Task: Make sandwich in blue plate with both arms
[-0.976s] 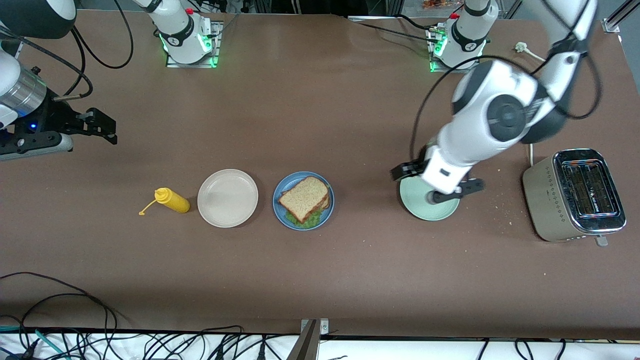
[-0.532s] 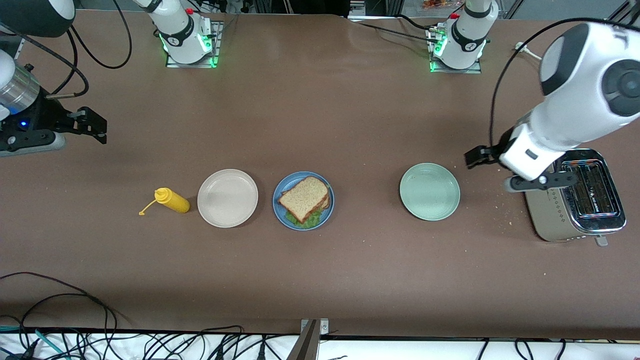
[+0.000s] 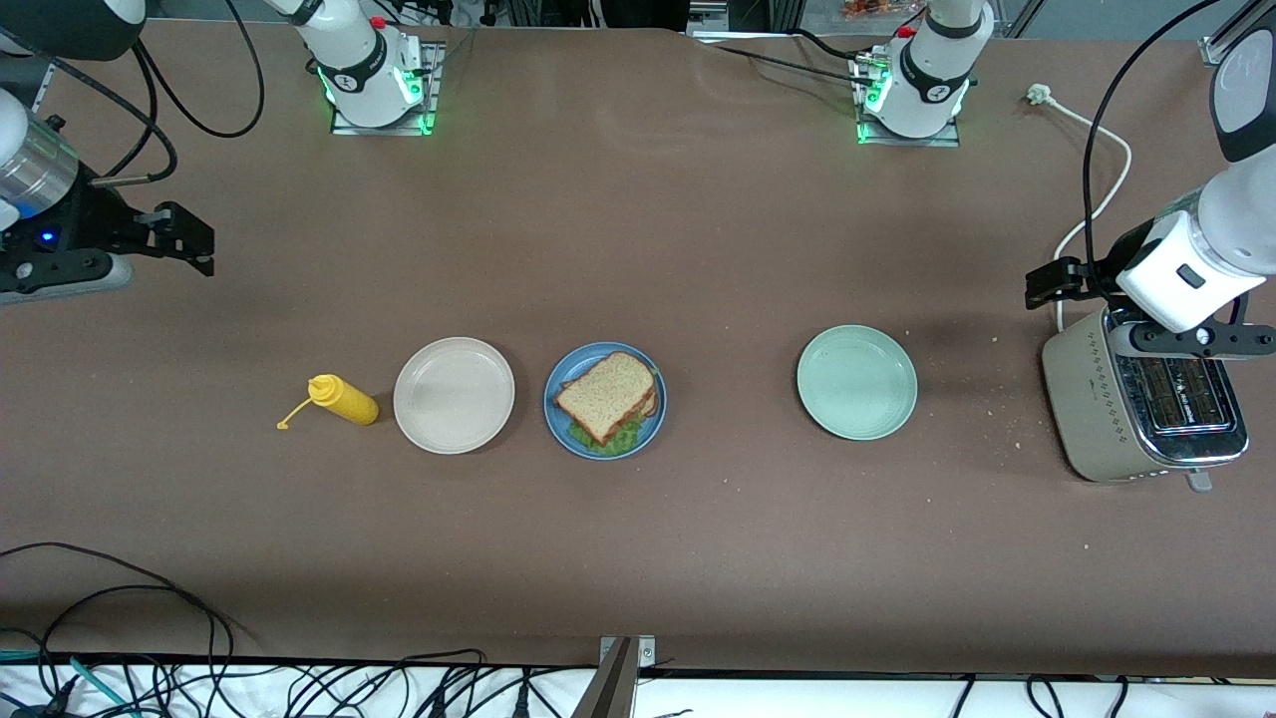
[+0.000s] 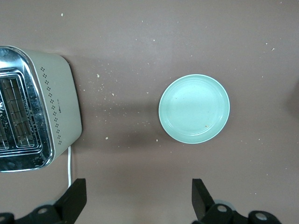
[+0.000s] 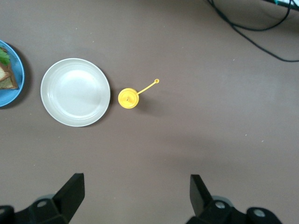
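Observation:
The sandwich (image 3: 606,396) lies on the blue plate (image 3: 569,368) at mid-table: a speckled brown slice on top, green lettuce (image 3: 610,440) poking out at the edge nearest the camera. A sliver of this plate (image 5: 14,77) and the sandwich (image 5: 5,77) shows in the right wrist view. My left gripper (image 3: 1131,311) hangs open and holds nothing over the toaster's edge; its fingers (image 4: 77,198) frame bare table. Over the table's edge at the right arm's end, my right gripper (image 3: 120,261) is open too, with nothing between its fingers (image 5: 72,191).
A pale green plate (image 3: 856,382) sits between the blue plate and the toaster (image 3: 1146,404); crumbs are scattered round it. A beige plate (image 3: 454,395) and a yellow squeeze bottle (image 3: 344,399) stand toward the right arm's end. Cables trail along the table's near edge.
My left arm has swung from over the pale green plate out to the toaster. The right gripper has drifted slightly outward. The sandwich has not moved.

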Controlling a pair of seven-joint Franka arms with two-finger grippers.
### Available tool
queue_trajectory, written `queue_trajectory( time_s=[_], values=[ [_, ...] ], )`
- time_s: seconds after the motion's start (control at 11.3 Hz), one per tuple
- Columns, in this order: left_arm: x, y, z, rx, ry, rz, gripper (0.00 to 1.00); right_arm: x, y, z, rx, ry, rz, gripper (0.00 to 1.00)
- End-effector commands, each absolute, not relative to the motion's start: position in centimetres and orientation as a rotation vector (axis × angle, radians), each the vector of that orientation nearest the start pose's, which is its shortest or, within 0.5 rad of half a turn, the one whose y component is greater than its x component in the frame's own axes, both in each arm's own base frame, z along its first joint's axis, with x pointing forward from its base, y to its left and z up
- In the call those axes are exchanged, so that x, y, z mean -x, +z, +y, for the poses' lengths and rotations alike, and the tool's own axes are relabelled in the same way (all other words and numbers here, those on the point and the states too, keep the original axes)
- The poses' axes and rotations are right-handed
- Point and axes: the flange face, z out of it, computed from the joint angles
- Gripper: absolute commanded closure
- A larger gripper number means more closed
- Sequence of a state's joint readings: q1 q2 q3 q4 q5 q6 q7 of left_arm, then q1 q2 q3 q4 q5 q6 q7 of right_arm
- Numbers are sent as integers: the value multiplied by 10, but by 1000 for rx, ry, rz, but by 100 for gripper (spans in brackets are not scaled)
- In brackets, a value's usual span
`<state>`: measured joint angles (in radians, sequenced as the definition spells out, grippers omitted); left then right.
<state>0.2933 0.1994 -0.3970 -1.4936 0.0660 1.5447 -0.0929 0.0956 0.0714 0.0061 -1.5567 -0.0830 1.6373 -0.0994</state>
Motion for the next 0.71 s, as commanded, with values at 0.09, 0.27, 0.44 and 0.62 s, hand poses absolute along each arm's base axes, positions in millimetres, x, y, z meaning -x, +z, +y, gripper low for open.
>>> queue_trajectory(
  time_s=[0.09,0.27,0.44,0.62],
  values=[
    [-590,567,-12,3110,208,103,1,-575,601,64,3131,43,-260,0],
    [-589,561,-10,3119,230,100,2,-573,599,67,3129,58,-277,0],
    [-590,559,-10,3123,235,100,0,-574,597,65,3129,65,-294,0],
    [-590,561,-9,3123,233,93,0,-576,597,61,3126,63,-318,0]
  ],
)
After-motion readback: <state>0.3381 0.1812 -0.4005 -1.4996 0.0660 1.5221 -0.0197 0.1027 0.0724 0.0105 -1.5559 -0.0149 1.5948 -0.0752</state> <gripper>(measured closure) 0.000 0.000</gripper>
